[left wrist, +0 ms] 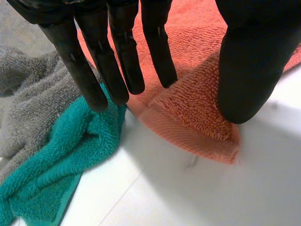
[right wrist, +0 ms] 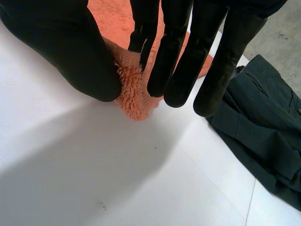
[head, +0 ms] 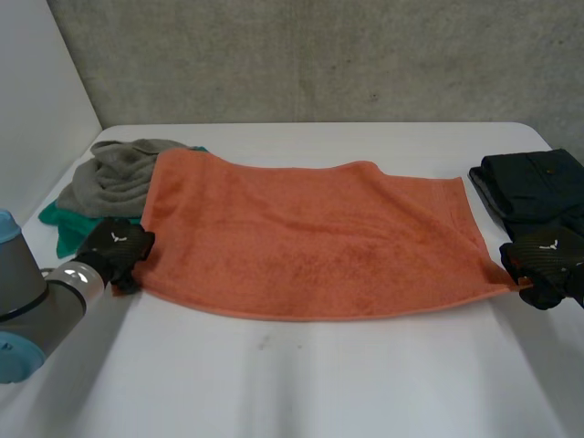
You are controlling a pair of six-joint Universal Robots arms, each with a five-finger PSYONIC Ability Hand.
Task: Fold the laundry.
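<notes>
1. Orange towel [head: 310, 237] lies spread flat across the worktop [head: 301, 383], with a robot hand at each near corner.
2. Right robot hand [head: 547, 260] has its corner bunched and clamped between the thumb and straight fingers. Only a small tuft is caught, so it could slip free on the lift.
3. Left robot hand [head: 117, 248] stands apart, thumb on its corner and fingers straight at the towel's edge, with nothing clamped yet. A lift now would likely raise one side alone and skew the fold.
4. Left fingertips [left wrist: 94, 94] touch the teal cloth [left wrist: 61, 155] just beside that corner. Closing there could snag it along with the towel.
5. Grey cloth [head: 114, 173] touches the towel's left edge and may be dragged. Dark garment [head: 538, 187] sits near the right robot hand.
</notes>
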